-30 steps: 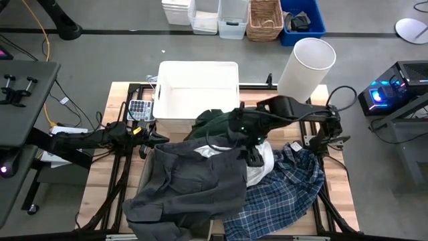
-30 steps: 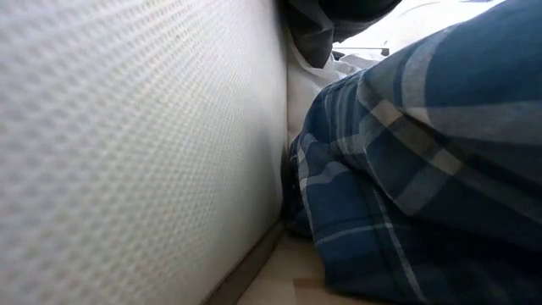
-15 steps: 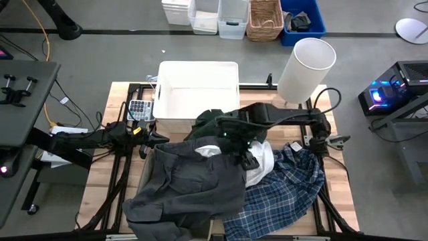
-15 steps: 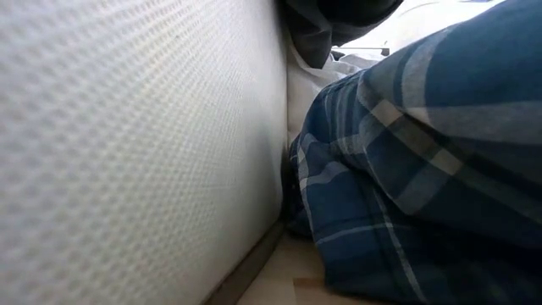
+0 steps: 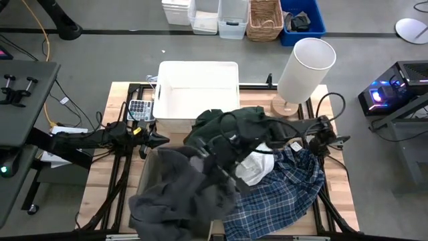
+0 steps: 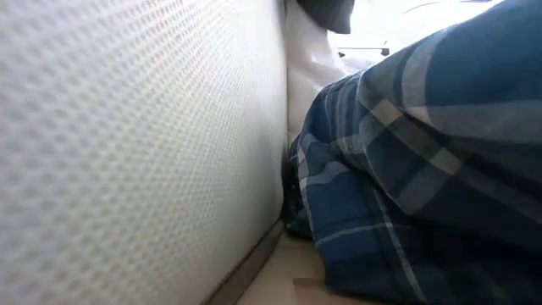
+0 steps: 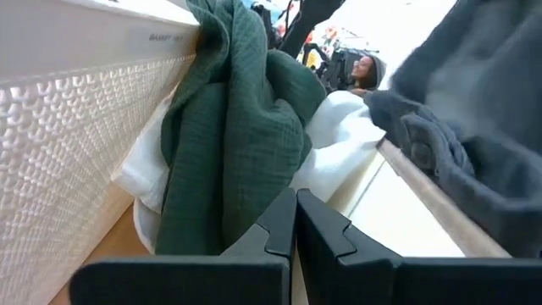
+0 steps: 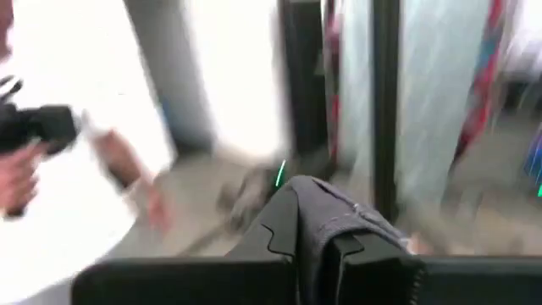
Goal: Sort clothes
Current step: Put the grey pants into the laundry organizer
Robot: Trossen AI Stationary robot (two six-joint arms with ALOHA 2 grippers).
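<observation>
the right gripper [image 5: 215, 163] has swung leftward, dragging the dark grey garment [image 5: 175, 194] into a bunch.

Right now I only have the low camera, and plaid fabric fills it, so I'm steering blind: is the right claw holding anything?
Observer: Yes. The right claw is shut on the dark grey garment, over the middle of the pile.
Operator: And the left claw?
Observer: The left claw is shut and empty, low at the pile's left side, beside the white bin.
Operator: Where's the green one?
Observer: The dark green garment is bunched against the bin's front wall, lying on a white garment.
</observation>
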